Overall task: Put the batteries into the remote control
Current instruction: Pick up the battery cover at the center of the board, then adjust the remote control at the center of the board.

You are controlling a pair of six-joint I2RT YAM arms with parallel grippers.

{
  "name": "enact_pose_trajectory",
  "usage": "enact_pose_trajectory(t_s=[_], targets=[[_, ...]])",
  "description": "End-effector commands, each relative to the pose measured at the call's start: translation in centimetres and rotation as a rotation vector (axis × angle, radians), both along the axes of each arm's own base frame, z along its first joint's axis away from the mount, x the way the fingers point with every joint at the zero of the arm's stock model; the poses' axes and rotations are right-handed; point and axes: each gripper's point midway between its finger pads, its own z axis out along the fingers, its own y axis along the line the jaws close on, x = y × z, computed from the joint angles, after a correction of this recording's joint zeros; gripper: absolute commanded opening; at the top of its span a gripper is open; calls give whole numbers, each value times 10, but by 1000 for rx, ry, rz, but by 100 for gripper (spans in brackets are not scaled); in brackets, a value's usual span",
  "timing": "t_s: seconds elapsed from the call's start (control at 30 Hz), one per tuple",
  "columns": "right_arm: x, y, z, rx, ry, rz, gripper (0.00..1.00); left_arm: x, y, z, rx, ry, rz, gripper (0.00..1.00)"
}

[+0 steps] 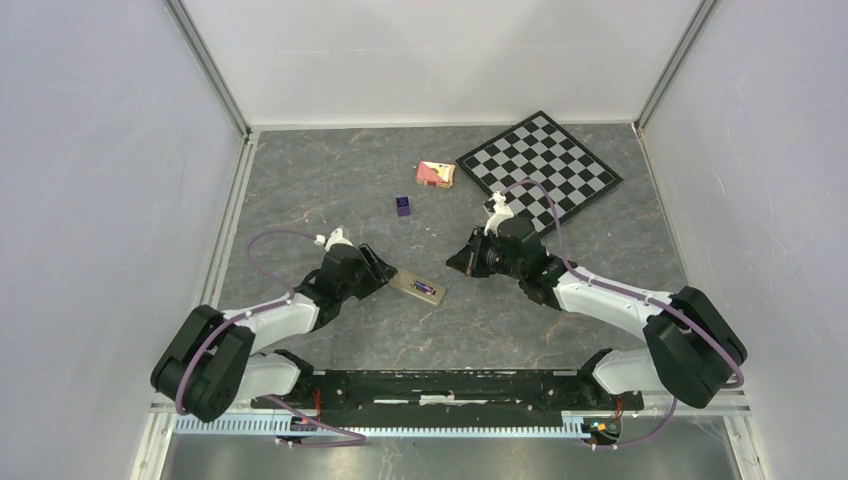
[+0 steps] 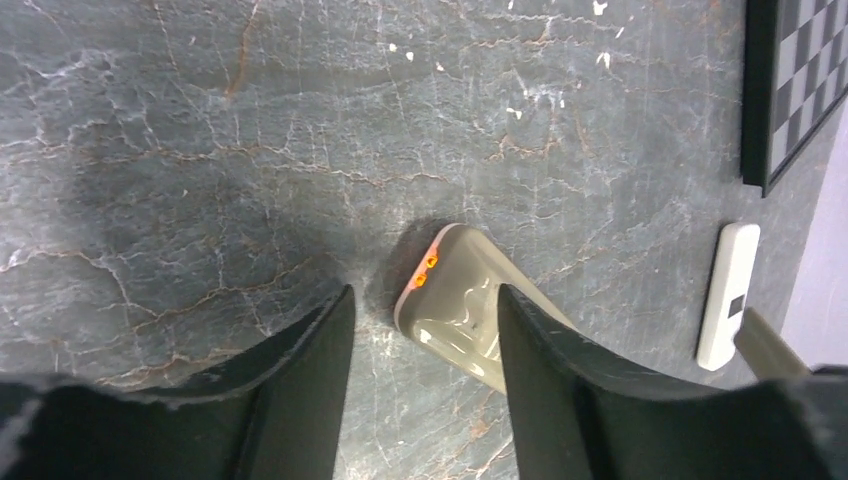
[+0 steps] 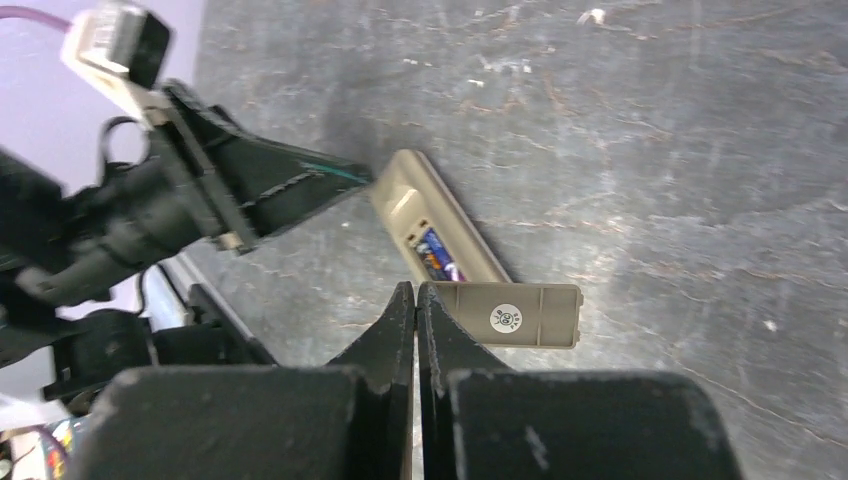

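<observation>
The olive-tan remote control (image 1: 418, 290) lies back up on the dark table between the two arms. Purple-blue batteries (image 3: 437, 255) sit in its bay, which has no cover on it. My left gripper (image 2: 425, 300) is open around the remote's end, the one with two orange lights (image 2: 426, 270). Its right finger overlaps the shell and its left finger stands clear. My right gripper (image 3: 415, 288) is shut just short of the remote's other end. A tan battery cover (image 3: 510, 315) with a white sticker shows right beside its fingertips. I cannot tell whether the cover is pinched.
A chessboard (image 1: 540, 165) lies at the back right, with a pink box (image 1: 435, 174) and a small purple block (image 1: 402, 205) to its left. A white remote (image 2: 728, 295) lies near the board's edge. White walls close in three sides.
</observation>
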Motion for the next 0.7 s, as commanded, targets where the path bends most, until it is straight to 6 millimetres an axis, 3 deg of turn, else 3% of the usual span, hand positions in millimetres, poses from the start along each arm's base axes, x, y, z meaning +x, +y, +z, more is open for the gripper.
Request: enact_pose_trajectory(t_s=[0.0, 0.07, 0.17, 0.43, 0.67], targets=[[-7, 18, 35, 150, -20, 56, 0, 21, -7, 11, 2, -70, -34, 56], [-9, 17, 35, 150, -19, 58, 0, 28, 0, 7, 76, -80, -33, 56], [-11, 16, 34, 152, -15, 58, 0, 30, -8, 5, 67, -76, -86, 56], [-16, 21, 39, 229, 12, 64, 0, -3, -31, 0, -139, 28, -131, 43], [-24, 31, 57, 392, 59, 73, 0, -22, -26, 2, -193, 48, -102, 43]])
